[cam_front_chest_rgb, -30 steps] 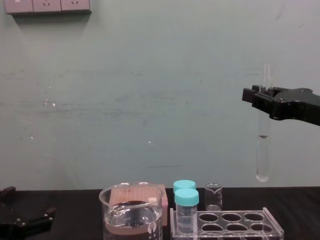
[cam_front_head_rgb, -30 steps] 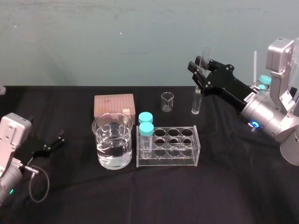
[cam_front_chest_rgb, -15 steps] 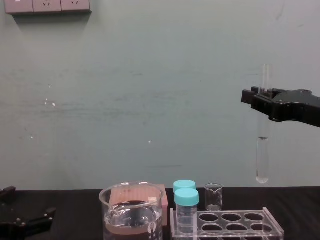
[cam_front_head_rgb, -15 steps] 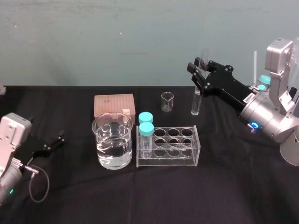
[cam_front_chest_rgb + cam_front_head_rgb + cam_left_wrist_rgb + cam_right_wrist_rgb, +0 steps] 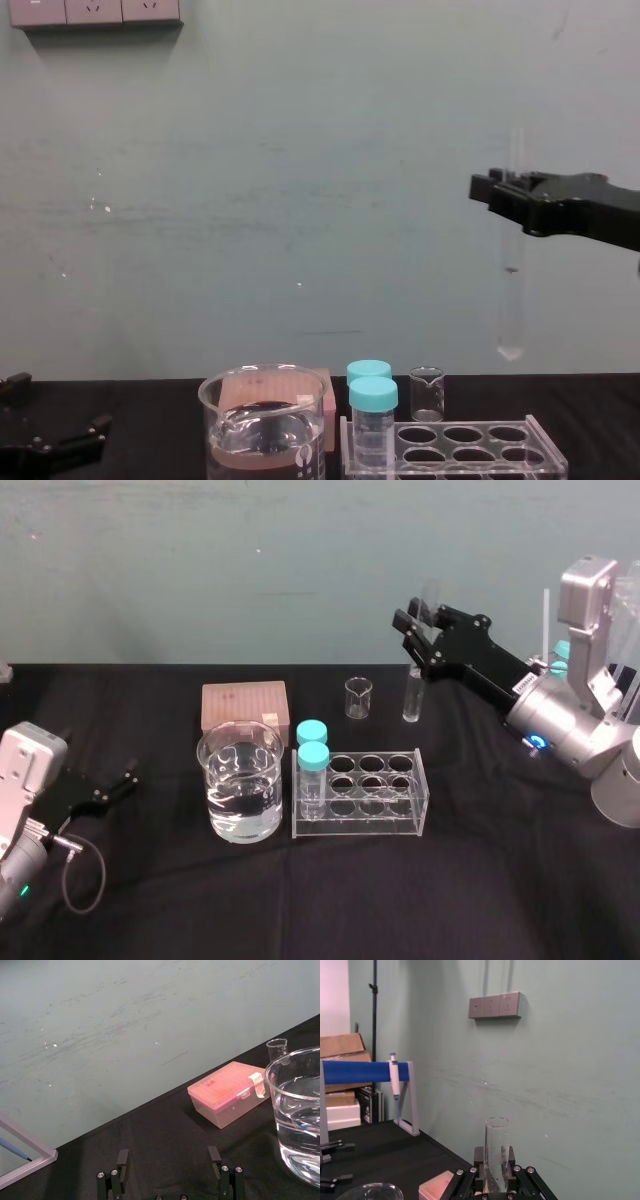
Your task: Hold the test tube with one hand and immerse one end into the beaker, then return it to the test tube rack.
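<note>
Glass test tube [image 5: 511, 260] hangs upright, clamped near its top by the right pincer [image 5: 497, 190], high above the surface [image 5: 470, 880]. Beaker [image 5: 240, 742] stands well to its left, past the test tube rack [image 5: 360, 832]; left pincer [image 5: 167, 1165] parked, fingers spread.

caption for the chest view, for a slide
The right gripper holds the test tube upright, higher than the test tube rack and beaker; left gripper idle lower left.

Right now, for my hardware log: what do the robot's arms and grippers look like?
Both grippers are black, two-fingered. The right gripper has a silver wrist with a blue glowing ring; the left gripper, a white housing, green light and looped grey cable.
</note>
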Available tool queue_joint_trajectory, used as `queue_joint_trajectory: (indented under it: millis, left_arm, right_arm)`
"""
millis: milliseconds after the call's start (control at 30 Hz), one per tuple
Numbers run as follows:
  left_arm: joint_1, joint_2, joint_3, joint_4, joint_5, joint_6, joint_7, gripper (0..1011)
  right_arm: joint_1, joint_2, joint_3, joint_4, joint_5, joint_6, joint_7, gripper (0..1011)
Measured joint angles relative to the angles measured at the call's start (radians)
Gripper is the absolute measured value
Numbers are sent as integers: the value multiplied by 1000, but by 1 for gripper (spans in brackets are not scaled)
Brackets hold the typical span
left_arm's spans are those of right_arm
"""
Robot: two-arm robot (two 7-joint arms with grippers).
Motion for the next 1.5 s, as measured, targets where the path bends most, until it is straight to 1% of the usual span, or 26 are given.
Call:
queue_joint_trajectory:
  millis: [100, 200, 233, 400, 433, 533, 633, 767, 833, 1000, 1200, 1300, 1500]
  left_arm:
    - [0, 0, 0, 0, 0, 0, 0, 1000]
    - [0, 0, 0, 0, 0, 0, 0, 1000]
    - [0, 0, 0, 0, 0, 0, 0, 1000]
    - [0, 0, 0, 0, 0, 0, 0, 1000]
    - [0, 0, 0, 0, 0, 0, 0, 1000]
    - [0, 0, 0, 0, 0, 0, 0, 1000]
    - [0, 0, 0, 0, 0, 0, 0, 1000]
    - [0, 0, 0, 0, 0, 0, 0, 1000]
    - [0, 0, 0, 0, 0, 0, 0, 1000]
    - [0, 0, 0, 0, 0, 0, 0, 1000]
    - [0, 0, 0, 0, 0, 0, 0, 1000]
    - [0, 0, 0, 0, 0, 0, 0, 1000]
    - [0, 0, 0, 0, 0, 0, 0, 1000]
  right_arm:
    - [15, -7, -7, 10, -1, -6, 10, 241]
    - [47, -24, -27, 30, -1, -18, 34, 242]
    - [47, -24, -27, 30, -1, -18, 34, 242]
    - [94, -59, -59, 61, 8, -43, 80, 241]
    - [109, -71, -70, 71, 14, -50, 95, 242]
    - [128, -90, -86, 85, 25, -61, 119, 242]
    - [154, -118, -112, 106, 46, -74, 157, 241]
    - [170, -137, -132, 123, 63, -81, 185, 242]
    - [182, -151, -151, 135, 80, -85, 208, 242]
    - [190, -164, -177, 144, 103, -85, 240, 241]
    - [193, -167, -203, 159, 121, -78, 264, 242]
    - [197, -168, -217, 175, 126, -75, 272, 241]
    - [215, -178, -236, 230, 134, -73, 286, 242]
